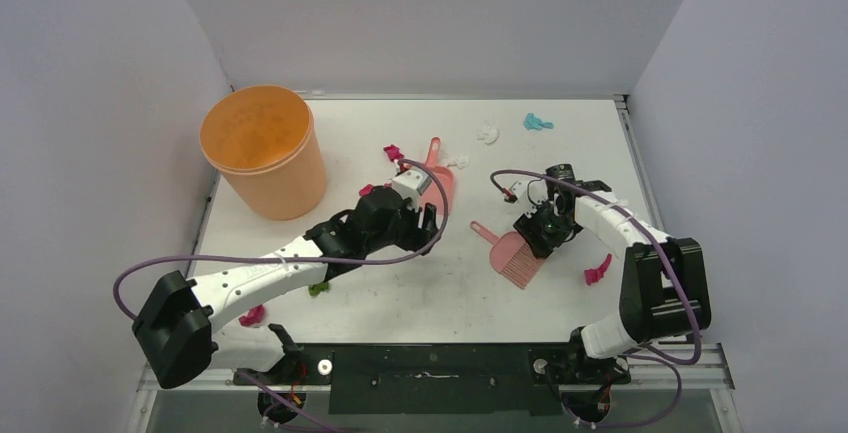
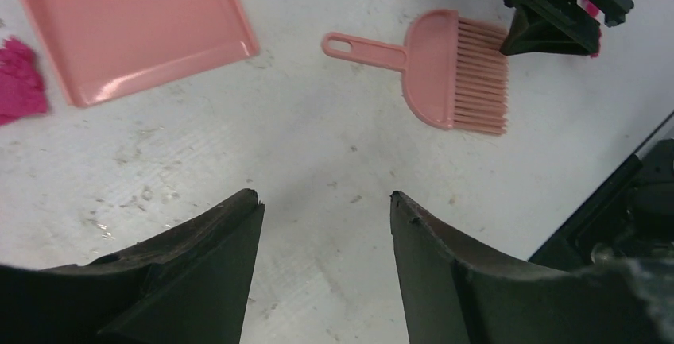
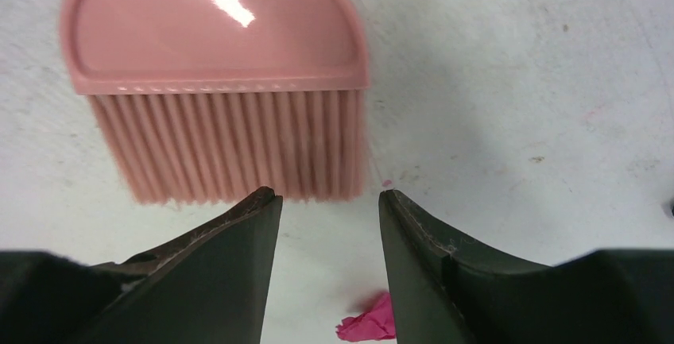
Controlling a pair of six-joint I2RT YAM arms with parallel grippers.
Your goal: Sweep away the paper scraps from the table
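Between plain grey walls [image 1: 430,13], we see a white speckled desk [image 1: 440,293] bearing one orange bucket [image 1: 265,153], one dustpan [image 1: 437,188], one brush [image 1: 512,253] and eight paper scraps [image 1: 598,271] scattered across it. The left gripper [image 2: 326,201] and right gripper [image 3: 327,197] hang spread, empty.

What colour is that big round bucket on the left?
Orange; the bucket shows best in the top view.
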